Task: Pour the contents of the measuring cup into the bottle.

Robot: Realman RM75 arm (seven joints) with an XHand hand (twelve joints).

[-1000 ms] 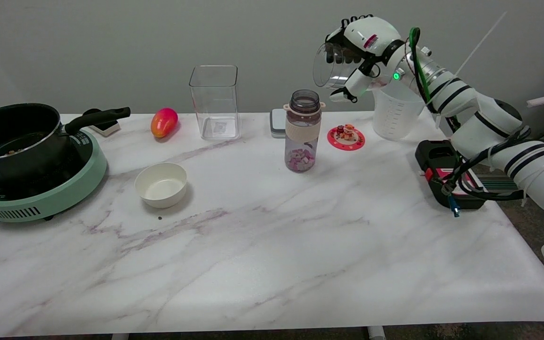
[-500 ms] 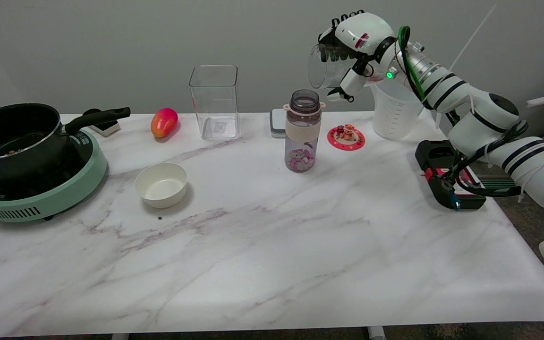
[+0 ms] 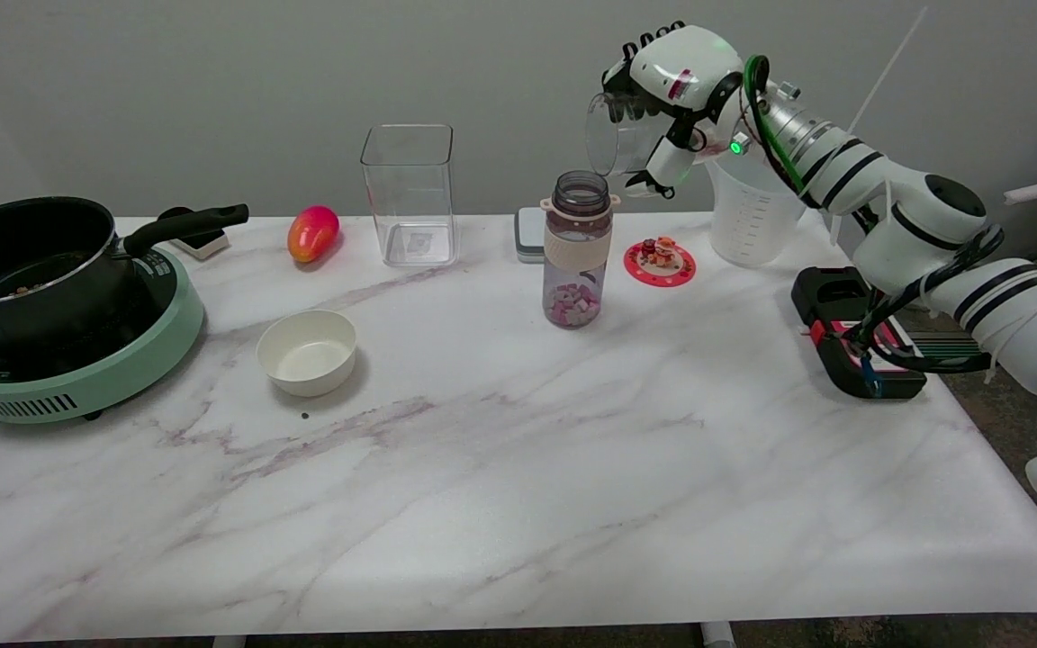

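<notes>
Nearest on the marble table [image 3: 518, 504] is bare stone, then a white bowl [image 3: 307, 352] and, at the left edge, a black pot [image 3: 28, 261] on a green induction hob [image 3: 77, 360]; to the right a black and red device [image 3: 852, 346] lies beneath the reaching arm. Mid-table stands the bottle [image 3: 579, 249], upright and uncapped, with pink and white cubes lying in its base. Just beyond it sit a small red coaster with a figurine [image 3: 660, 258], a grey scale [image 3: 530, 234], a clear square container [image 3: 409, 193], a mango [image 3: 312, 232] and a large frosted jug [image 3: 752, 216]. Highest and farthest, the right hand [image 3: 676, 90] has its fingers [image 3: 640, 54] clamped around the clear measuring cup [image 3: 617, 135], tipped on its side with the mouth facing left, above and slightly right of the bottle's neck, apparently so anything inside slides toward the opening. The cup still has pink pieces in its base, so the pour is not done. The jug stands close behind the wrist and could be knocked.
</notes>
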